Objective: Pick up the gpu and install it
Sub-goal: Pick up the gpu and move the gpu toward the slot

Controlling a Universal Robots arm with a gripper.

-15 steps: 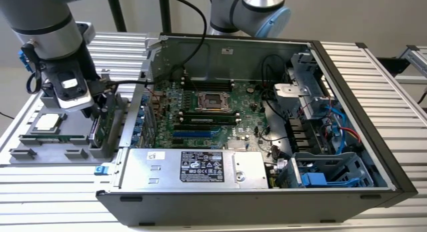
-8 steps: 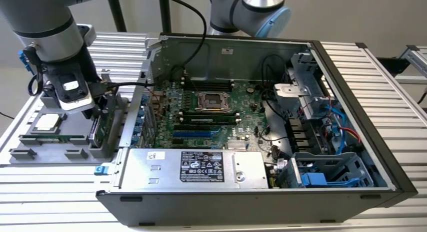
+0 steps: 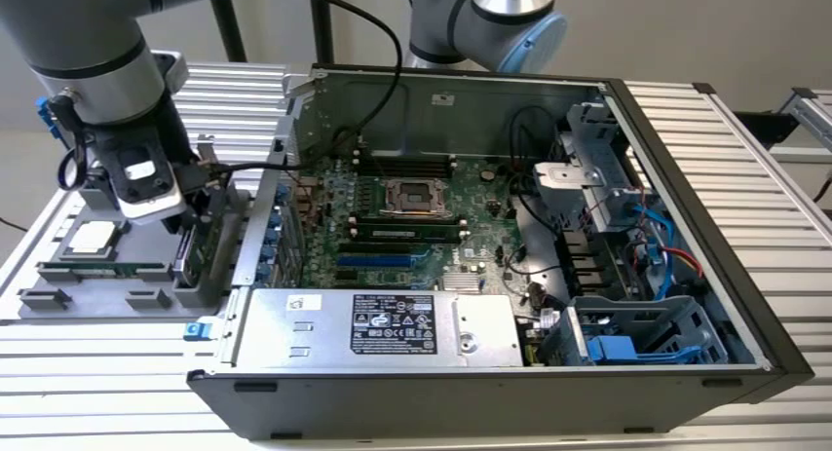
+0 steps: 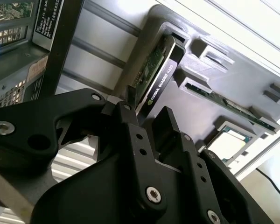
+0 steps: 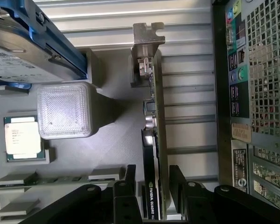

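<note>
Straddling the gpu [image 5: 159, 130] from above, my pincer [image 5: 152, 169] has one finger beside the black shroud face and the other beside the green board face. The fingers are apart. In the first wrist view a thin sliver of gap shows on each side of the card, so I am not clamped on it. In the second wrist view my pincer [image 4: 146, 114] sits astride the middle of the gpu [image 4: 161, 70].

The gpu stands on its long edge in a slot of the gray holder [image 5: 116, 140]. The holder lies on the slatted tabletop [image 5: 186, 28] just beside the computer case [image 5: 252, 93], outside its ported rear wall. The card's long axis runs parallel to that wall. Its green face is turned toward the case and its black shroud away from it. The silver bracket [image 5: 147, 35] is at one end of the card.

In the exterior view my pincer [image 3: 195, 212] hangs over the gpu [image 3: 189, 261], on the exterior view's left of the open case [image 3: 494, 393].

I count one gpu, one case and one holder [image 3: 26, 305]. On the side of the gpu away from the case, the holder carries one memory stick [image 4: 224, 105], one processor chip [image 5: 21, 137] and one hard drive [image 5: 18, 42] in a blue frame.
</note>
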